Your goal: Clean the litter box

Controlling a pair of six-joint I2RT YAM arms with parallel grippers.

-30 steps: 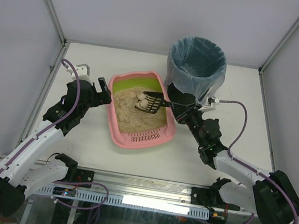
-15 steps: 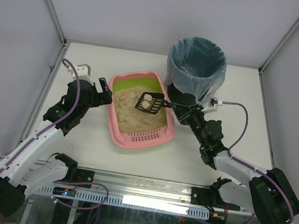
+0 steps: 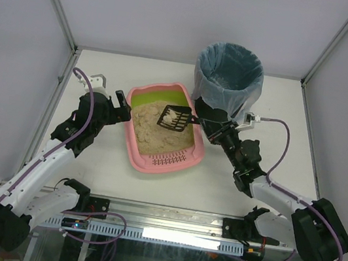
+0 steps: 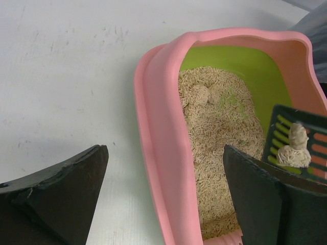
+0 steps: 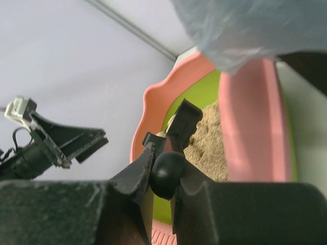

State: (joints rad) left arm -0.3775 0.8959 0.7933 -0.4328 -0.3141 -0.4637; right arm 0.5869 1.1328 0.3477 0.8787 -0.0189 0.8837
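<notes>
Tabletop [image 3: 93, 177] is seen between the arm bases and the litter box [image 3: 131, 142], which is set mid-table with its slotted ledge nearest. The left gripper [image 3: 122, 106] is held wide apart just beside the box's left rim. The right gripper [image 3: 196, 121] is clamped on the scoop [image 3: 174, 119] handle, and the scoop is held above the litter with clumps on it. The bin [image 3: 222, 98] is placed just beyond the box's far right corner.
</notes>
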